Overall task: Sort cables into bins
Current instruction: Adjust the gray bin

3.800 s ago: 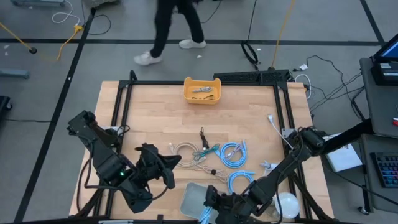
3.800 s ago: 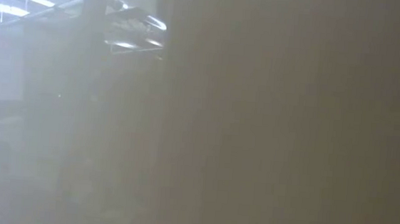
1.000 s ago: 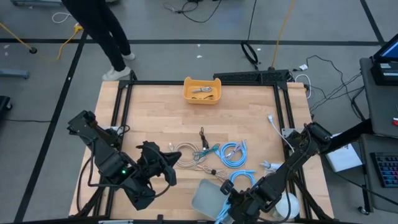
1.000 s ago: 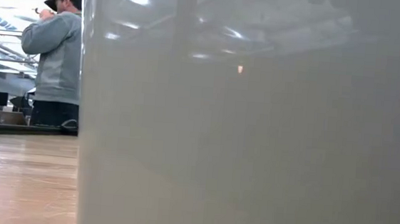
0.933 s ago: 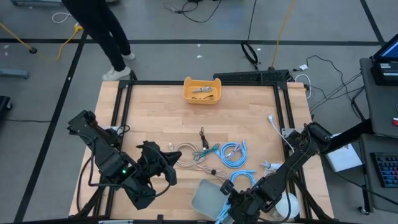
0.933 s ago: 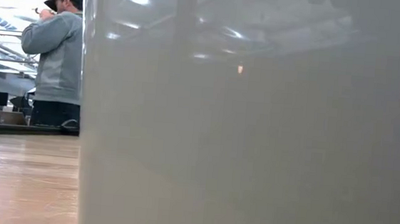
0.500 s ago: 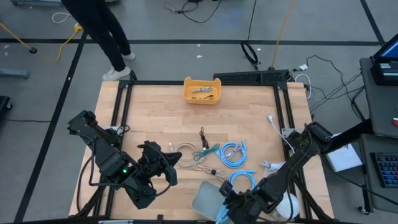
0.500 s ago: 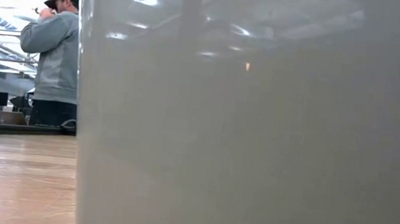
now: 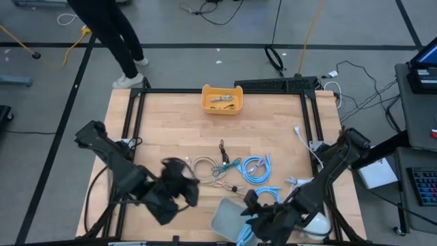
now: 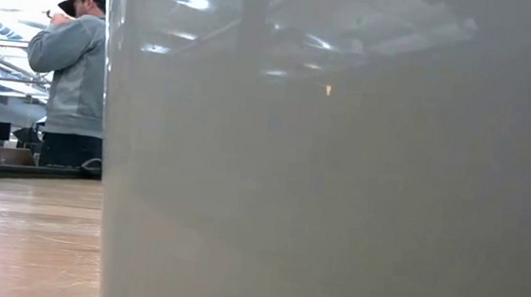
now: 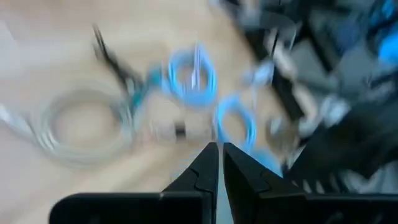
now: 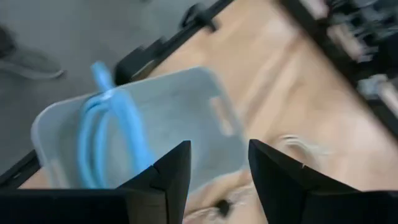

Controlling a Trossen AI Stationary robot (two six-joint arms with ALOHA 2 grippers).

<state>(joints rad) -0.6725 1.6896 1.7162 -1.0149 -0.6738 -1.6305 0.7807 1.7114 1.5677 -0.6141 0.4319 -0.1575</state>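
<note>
I see one light-blue cable (image 12: pixel 112 140) lying coiled inside the pale grey translucent bin (image 12: pixel 186 118), which sits at the table's near edge just left of the right gripper (image 9: pixel 254 217); that gripper's fingers stand wide apart and carry nothing. Two more light-blue coils (image 9: pixel 258 167) lie on the bare wood just beyond it, with the beige coil (image 9: pixel 203 167) and thin black and teal leads (image 9: pixel 225 162) tangled to their left. The left gripper (image 11: pixel 217 155) hangs over the near-left part of the table, its fingers almost touching, nothing between them, pointed toward that pile. The orange-yellow bin (image 9: pixel 222 99) sits well apart at the far edge, with a few small pieces inside. A round white dome (image 9: pixel 315 224) rests beside the right arm, and a loose white cord (image 9: pixel 303 142) runs along the right side. In the low view the grey bin's smooth wall fills most of my sight; a person (image 10: pixel 74 76) stands beyond the table (image 9: pixel 171 123).
</note>
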